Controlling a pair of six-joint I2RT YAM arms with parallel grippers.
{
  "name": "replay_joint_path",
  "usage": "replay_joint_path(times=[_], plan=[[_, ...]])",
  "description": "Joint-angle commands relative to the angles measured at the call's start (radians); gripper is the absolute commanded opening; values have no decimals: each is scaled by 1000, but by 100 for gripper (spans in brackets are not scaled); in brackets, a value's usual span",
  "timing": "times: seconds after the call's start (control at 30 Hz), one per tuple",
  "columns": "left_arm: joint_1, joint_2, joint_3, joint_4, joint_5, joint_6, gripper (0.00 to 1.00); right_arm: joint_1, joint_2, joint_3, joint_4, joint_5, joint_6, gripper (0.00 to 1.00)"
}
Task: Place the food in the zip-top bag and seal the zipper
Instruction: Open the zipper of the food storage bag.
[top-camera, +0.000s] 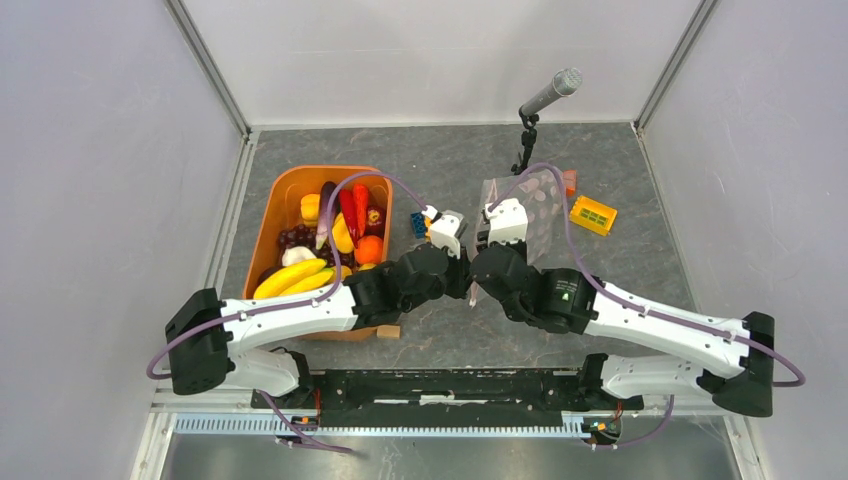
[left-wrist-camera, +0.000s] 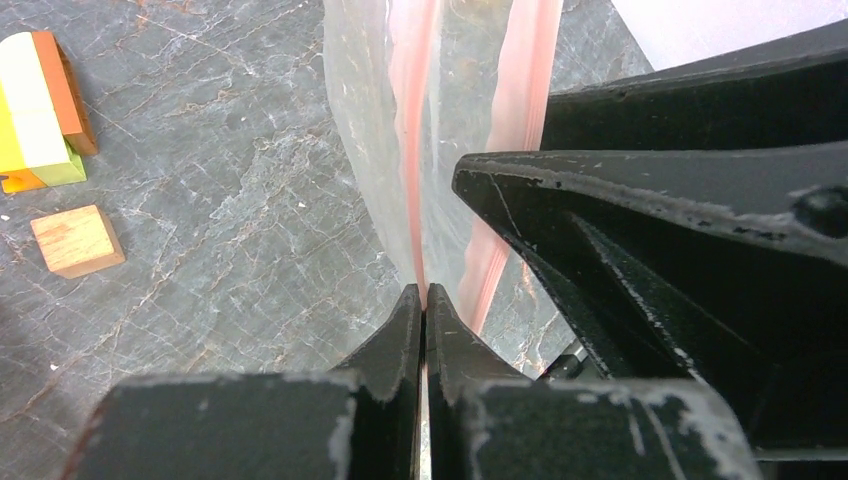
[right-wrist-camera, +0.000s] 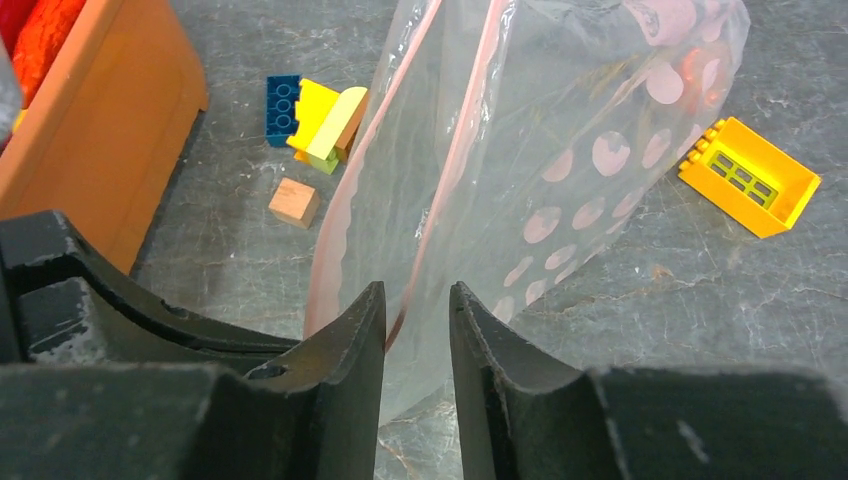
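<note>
The clear zip-top bag (right-wrist-camera: 540, 150) lies on the grey table with its mouth toward me, lifted and spread at the near end. My left gripper (left-wrist-camera: 424, 292) is shut on one pink zipper (left-wrist-camera: 410, 100) strip. My right gripper (right-wrist-camera: 417, 290) stands open, its fingers on either side of the bag's other lip, with the second pink strip (right-wrist-camera: 455, 150) just past its left finger. No slider shows. The food (top-camera: 345, 235), bananas, a carrot, an orange and other toy pieces, fills the orange tub (top-camera: 275, 205) on the left. The bag looks empty.
Blue and yellow building blocks (right-wrist-camera: 310, 115) and a wooden block (right-wrist-camera: 295, 202) lie between the tub (right-wrist-camera: 100, 130) and the bag. A yellow block (right-wrist-camera: 750, 175) sits right of the bag. A microphone on a stand (top-camera: 545, 100) is at the back. Another wooden block (top-camera: 388, 331) lies near the tub's front corner.
</note>
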Motion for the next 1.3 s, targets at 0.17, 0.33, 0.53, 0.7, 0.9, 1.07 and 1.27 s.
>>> replay_joint_path(times=[0.17, 0.33, 0.53, 0.7, 0.9, 1.07, 1.27], plan=[[-7, -14, 25, 48, 6, -49, 2, 18, 46, 38, 6, 112, 66, 31], [-8, -13, 16, 47, -8, -51, 2, 25, 32, 50, 0, 113, 67, 17], [-6, -22, -11, -2, -79, -51, 2, 27, -53, 0, 12, 33, 37, 0], [4, -44, -38, -58, -146, -53, 2, 26, -132, -19, -54, -22, 28, 0], [58, -101, -65, -95, -139, -63, 2, 26, -160, 19, -190, -160, -37, 0], [81, -116, -62, -122, -111, -57, 3, 26, -147, 33, -269, -223, -40, 0], [80, -47, -31, -36, 38, -50, 32, 26, -129, 1, -110, -261, -65, 0]])
